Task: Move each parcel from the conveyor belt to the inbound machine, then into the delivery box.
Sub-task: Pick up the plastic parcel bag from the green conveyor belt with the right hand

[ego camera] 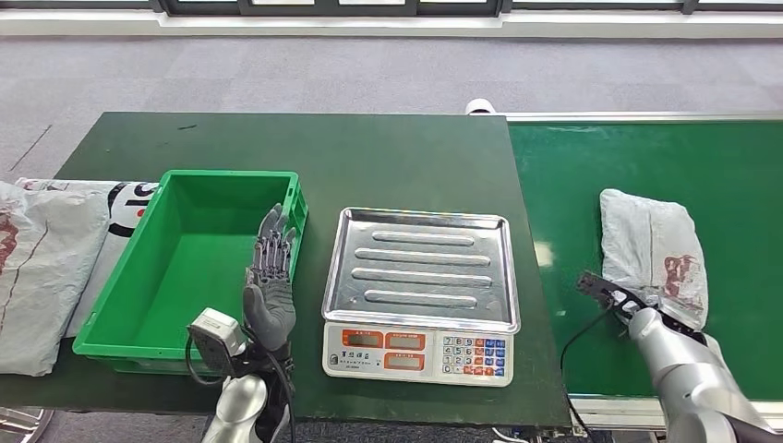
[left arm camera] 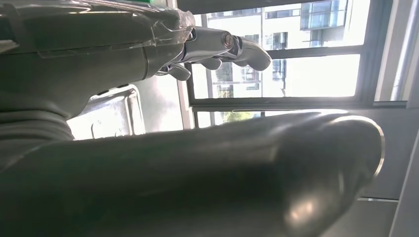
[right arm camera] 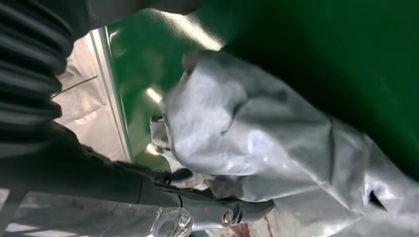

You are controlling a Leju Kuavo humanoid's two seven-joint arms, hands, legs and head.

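A grey parcel [ego camera: 653, 254] with red printing lies on the green conveyor belt [ego camera: 572, 185] at the right of the head view, near the belt's front edge. The robot's right hand [ego camera: 637, 309] reaches to the parcel's near end, where it touches the wrapping; in the right wrist view the dark fingers [right arm camera: 232, 215] lie along the underside of the crumpled grey plastic, with the thick thumb clear of the bag, but whether they are actually clenched on the parcel or merely resting against it cannot be told from these pictures. To the left of the belt stands a dark green counter [ego camera: 305, 148] carrying the inbound machine [ego camera: 420, 295], a weighing scale with a bare steel tray on top and a keypad and displays along its front. Just beside the scale, on its left, sits the green delivery box [ego camera: 277, 180], a plastic crate whose floor is visible. The left hand [ego camera: 270, 286] is raised upright over the box's right front corner, palm toward the head camera, fingers [ego camera: 273, 242] extended and apart, holding nothing; the left wrist view shows these fingers [left arm camera: 247, 49] stretched out against bright windows, with a corner of the steel tray behind. At the far left of the counter, beyond the box, lie other grey bags [ego camera: 42, 268] with printed markings, partly hanging over the counter's edge
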